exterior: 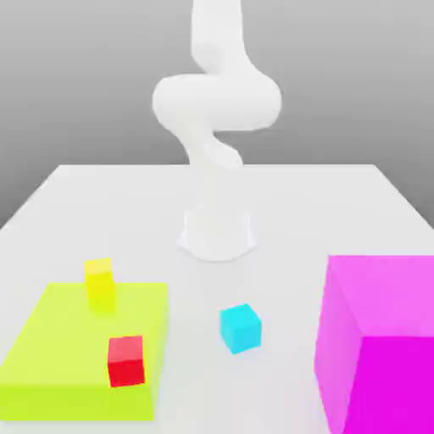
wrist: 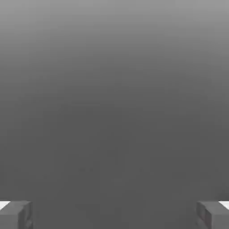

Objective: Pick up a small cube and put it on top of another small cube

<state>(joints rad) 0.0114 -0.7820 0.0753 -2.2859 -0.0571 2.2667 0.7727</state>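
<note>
Cyan small cube (exterior: 241, 328) sits alone on the white worktop (exterior: 102, 195) between the yellow-green slab (exterior: 51, 356) and magenta block (exterior: 381, 339), so descend squarely with your released jaws straddling it.

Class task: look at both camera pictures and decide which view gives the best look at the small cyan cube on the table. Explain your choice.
The exterior view. There the small cyan cube sits in plain sight on the white table, between the yellow-green slab and the magenta block. The hand view gives grey background and two fingertips, nothing of the cube.
</note>
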